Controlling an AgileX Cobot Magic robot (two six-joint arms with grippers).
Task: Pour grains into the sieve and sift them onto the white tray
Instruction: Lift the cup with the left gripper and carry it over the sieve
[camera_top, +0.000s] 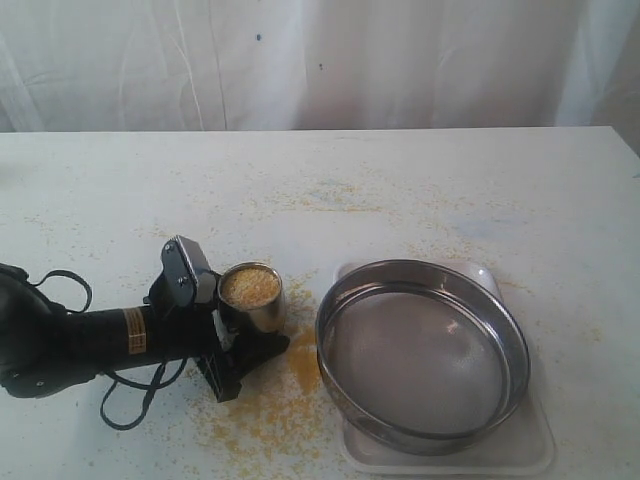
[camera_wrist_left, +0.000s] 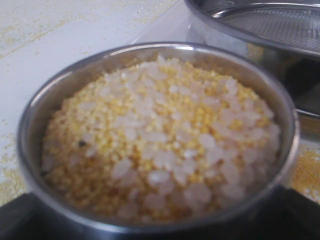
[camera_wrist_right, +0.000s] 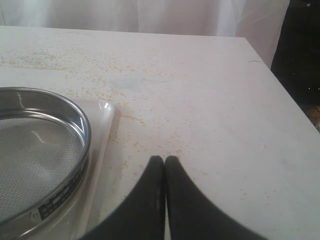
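A small steel cup stands on the table left of the sieve, filled almost to the rim with the grains, yellow meal mixed with whitish rice. My left gripper is shut on the cup; its dark fingers show at the cup's sides. The sieve, a wide steel ring with grey mesh, sits empty on the white tray. In the right wrist view, the right gripper is shut on nothing, well above the table beside the sieve and tray. It is out of the exterior view.
Spilled yellow grains lie on the table in front of the cup and thinly across the far side. The table's right edge runs well away from the right gripper. A white curtain hangs behind the table.
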